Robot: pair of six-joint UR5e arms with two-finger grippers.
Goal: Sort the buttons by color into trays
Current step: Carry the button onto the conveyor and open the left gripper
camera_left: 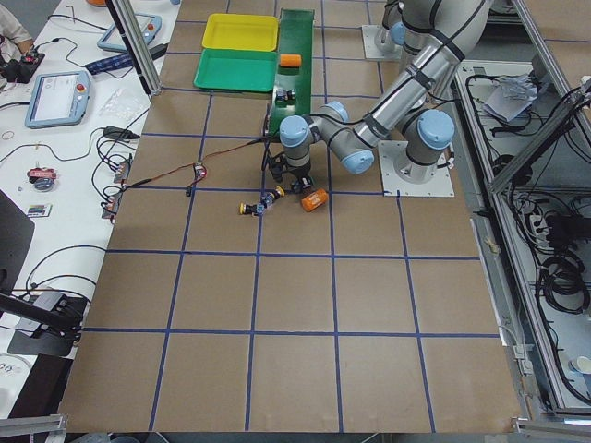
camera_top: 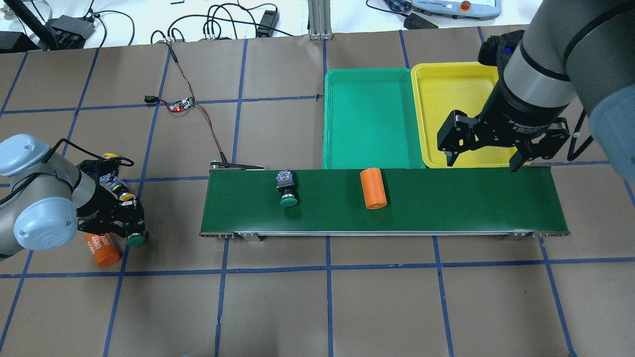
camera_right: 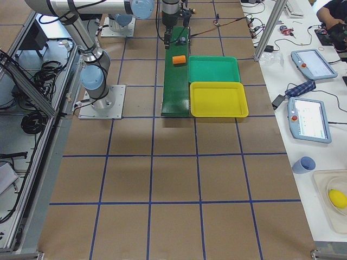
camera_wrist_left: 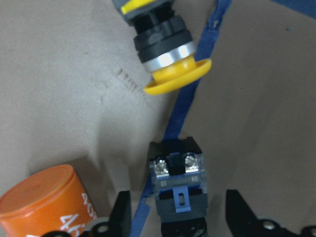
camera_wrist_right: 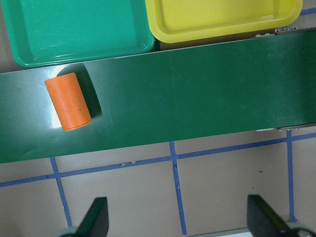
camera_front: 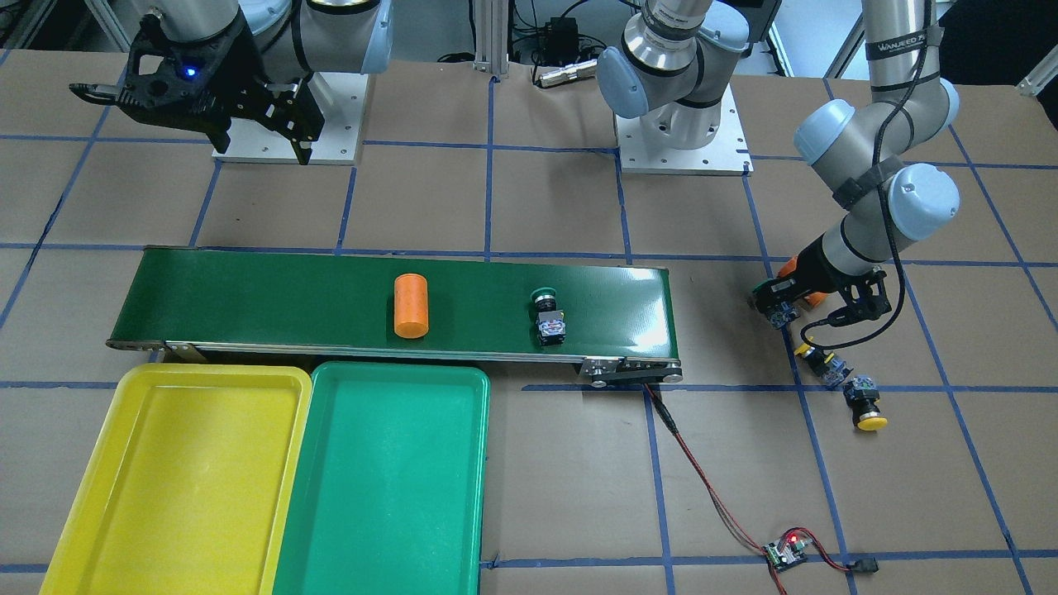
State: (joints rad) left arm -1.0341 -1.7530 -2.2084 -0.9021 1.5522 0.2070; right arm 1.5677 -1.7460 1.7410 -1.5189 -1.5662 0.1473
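The conveyor belt (camera_front: 289, 297) looks smooth, faintly shiny, on a bare metal frame (camera_front: 628, 369). Beside it, the yellow tray (camera_front: 182, 479) and the green tray (camera_front: 388, 479) are glossy plastic. The orange cylinder (camera_front: 411, 306) on the belt is matt. Under the belt lies matt brown paper (camera_front: 570, 479).

Buttons: four, two per cap colour. Green-capped, two: the belt button (camera_front: 547, 316) and the off-belt green button (camera_top: 135, 240). Yellow-capped, two: the first yellow button (camera_front: 818, 361) and the second yellow button (camera_front: 862, 402). Orange cylinders: two, the belt cylinder (camera_front: 411, 306) and the numbered cylinder (camera_top: 102, 249). Trays: two, one yellow tray (camera_front: 182, 487) and one green tray (camera_front: 388, 479). Conveyor belt (camera_front: 273, 289): one. Small circuit board (camera_front: 785, 552): one.
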